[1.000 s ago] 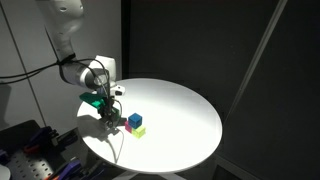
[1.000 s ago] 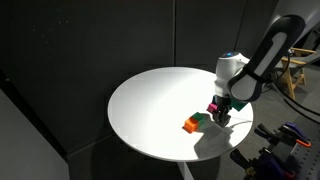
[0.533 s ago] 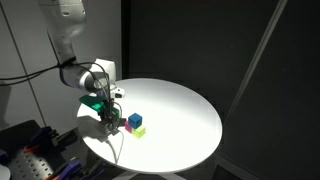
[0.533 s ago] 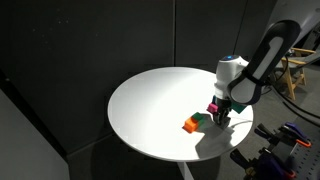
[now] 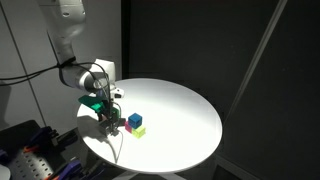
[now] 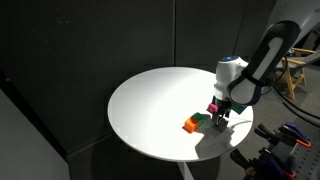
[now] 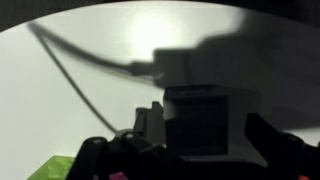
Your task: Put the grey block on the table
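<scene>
Grey block (image 7: 197, 122) is seen in the wrist view as a dark cube, on the white worktop (image 7: 90, 60) and right between the fingers of the tool (image 7: 205, 135). Everything there is in deep shadow. The tool is wide open and loose around the block, and the block's bottom is touching the worktop. In an exterior view the tool is held down close to the worktop near its edge, with a blue cube (image 5: 134, 119) and a yellow-green cube (image 5: 139, 130) just beside it. The grey block itself is partly hidden there. The setting-down step seems to be in hand, and the task looks nearly done. Now the tool should be lifted straight up, so that neither the block nor the cubes close by are bumped.
</scene>
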Robot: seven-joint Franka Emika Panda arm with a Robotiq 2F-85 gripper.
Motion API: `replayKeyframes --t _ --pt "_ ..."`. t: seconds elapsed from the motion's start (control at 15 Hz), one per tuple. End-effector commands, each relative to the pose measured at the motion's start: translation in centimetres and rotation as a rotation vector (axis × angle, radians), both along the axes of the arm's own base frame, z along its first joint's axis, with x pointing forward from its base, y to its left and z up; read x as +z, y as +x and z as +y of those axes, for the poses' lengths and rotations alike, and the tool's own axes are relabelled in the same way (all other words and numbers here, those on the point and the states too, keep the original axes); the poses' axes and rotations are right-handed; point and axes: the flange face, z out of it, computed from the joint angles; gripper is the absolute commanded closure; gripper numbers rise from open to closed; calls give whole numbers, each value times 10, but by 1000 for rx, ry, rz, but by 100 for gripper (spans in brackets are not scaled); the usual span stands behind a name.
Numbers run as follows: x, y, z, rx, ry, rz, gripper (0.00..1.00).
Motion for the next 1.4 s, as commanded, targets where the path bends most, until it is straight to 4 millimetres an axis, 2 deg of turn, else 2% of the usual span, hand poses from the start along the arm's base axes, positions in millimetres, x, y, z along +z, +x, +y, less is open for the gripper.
replayKeyframes --t 0.0,0.4,1.0,1.33 --pt "13 -1 -1 -1 10 22 0" --pt "33 3 2 -3 -6 56 0" --pt "76 16 28 33 16 -26 0" --pt "101 17 35 25 9 -52 0"
